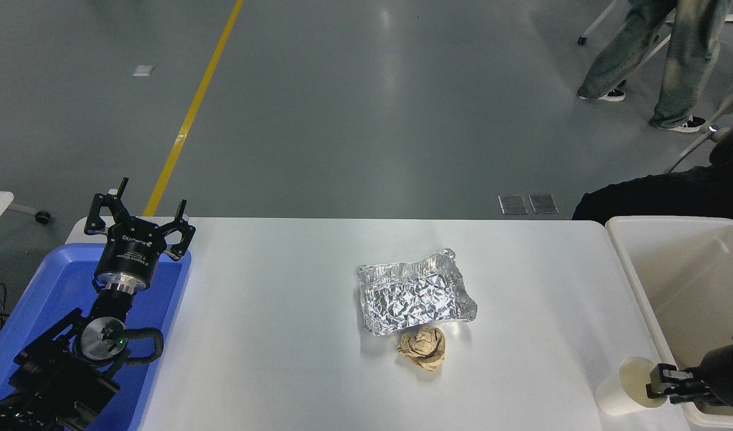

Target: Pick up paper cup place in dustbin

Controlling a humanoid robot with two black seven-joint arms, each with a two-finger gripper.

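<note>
My right tool (pixel 658 383): it reaches in from the right edge at about 4 o'clock of the view, with its black fingertips at the rim of the small white tapered paper cup (pixel 626 389). One finger shows over the cup's cream mouth; I cannot tell whether the fingers are spread or pinching the wall.
Paper cup: upright on the white worktop (pixel 270 335), at its near right corner, just beside the near left wall of the bin.
Dustbin: the large rectangular off-white plastic dustbin (pixel 632 269) stands at 3 o'clock of my right tool's cup, along the worktop's right end, with my right arm crossing over its near part.
Brown paper ball: the crumpled brown paper ball (pixel 424 348) lies at 9 o'clock from the cup, well apart from it, near the worktop's middle.
Foil tray: the crinkled silver foil tray (pixel 415 290) sits at 12 o'clock of the paper ball, touching or nearly touching it.
My left tool (pixel 140 220): parked at 9 o'clock of the view, fingers spread wide and holding nothing, above the far end of the blue plastic tray (pixel 49 287).
Person: legs in faded jeans (pixel 659 54) and dark shoes at 1 o'clock, on the grey floor beyond the worktop.
</note>
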